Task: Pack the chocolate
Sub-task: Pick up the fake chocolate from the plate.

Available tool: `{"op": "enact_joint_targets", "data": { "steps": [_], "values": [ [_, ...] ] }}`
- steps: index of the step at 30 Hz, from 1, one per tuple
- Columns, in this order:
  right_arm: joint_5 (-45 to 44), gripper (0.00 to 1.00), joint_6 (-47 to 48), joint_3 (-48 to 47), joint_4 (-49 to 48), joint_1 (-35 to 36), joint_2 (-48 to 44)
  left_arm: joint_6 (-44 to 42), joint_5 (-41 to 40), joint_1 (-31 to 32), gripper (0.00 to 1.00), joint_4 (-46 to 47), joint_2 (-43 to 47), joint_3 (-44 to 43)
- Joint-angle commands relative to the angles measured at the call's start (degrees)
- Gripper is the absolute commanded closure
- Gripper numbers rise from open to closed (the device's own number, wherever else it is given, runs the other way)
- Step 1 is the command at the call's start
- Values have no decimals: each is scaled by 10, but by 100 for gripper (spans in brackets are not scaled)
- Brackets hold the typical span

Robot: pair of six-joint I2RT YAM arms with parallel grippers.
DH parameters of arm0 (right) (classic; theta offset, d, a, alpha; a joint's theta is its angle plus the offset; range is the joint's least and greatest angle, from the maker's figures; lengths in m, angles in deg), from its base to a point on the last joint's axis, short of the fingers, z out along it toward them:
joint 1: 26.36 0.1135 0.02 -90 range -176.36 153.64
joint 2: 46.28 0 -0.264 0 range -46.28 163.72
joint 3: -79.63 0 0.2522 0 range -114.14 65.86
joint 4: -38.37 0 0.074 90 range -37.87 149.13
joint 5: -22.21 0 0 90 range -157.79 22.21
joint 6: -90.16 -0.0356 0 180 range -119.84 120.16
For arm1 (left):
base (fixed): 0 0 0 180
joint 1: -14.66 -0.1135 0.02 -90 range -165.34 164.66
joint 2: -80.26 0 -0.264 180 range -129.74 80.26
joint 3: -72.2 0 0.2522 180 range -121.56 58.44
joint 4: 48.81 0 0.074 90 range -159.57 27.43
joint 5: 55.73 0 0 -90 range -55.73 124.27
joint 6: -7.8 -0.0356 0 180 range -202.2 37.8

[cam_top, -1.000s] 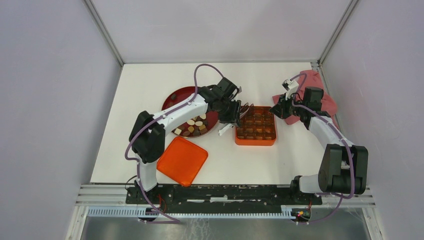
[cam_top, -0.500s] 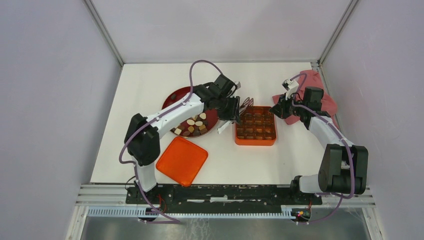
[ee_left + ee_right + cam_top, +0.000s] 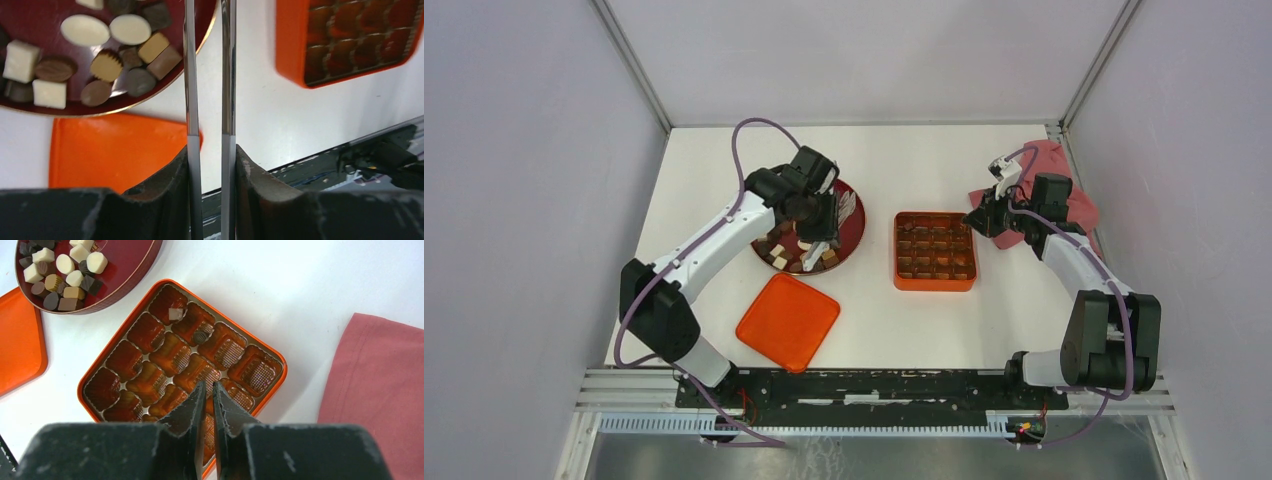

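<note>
The chocolate (image 3: 799,256) is a heap of small brown, tan and white pieces on the near side of a dark red plate (image 3: 856,212); it also shows in the left wrist view (image 3: 100,65) and the right wrist view (image 3: 60,275). Two pieces (image 3: 175,314) lie in far cells of the orange gridded box (image 3: 935,250). My left gripper (image 3: 820,232) hangs over the plate, shut on metal tongs (image 3: 190,75) whose two arms stand apart; their tips are out of view. My right gripper (image 3: 209,387) is shut and empty above the box's right edge (image 3: 977,215).
The orange lid (image 3: 788,320) lies flat near the front, below the plate. A pink cloth (image 3: 1064,190) sits at the back right corner, under the right arm. Grey walls close in the table on three sides.
My left arm has swung left with the tongs, from the box's left edge back over the plate. The right arm has not moved.
</note>
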Motion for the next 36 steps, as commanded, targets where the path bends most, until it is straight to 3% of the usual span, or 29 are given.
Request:
{"op": "enact_joint_targets", "data": {
  "steps": [1,36],
  "values": [
    [19,85,9,-8,-8,-3,-18,-27,-36,-9,62,-40,30,42],
    [28,85,-2,-1,-19,-2,-6,-80,-46,-45,52,-53,-67,-2]
  ]
}}
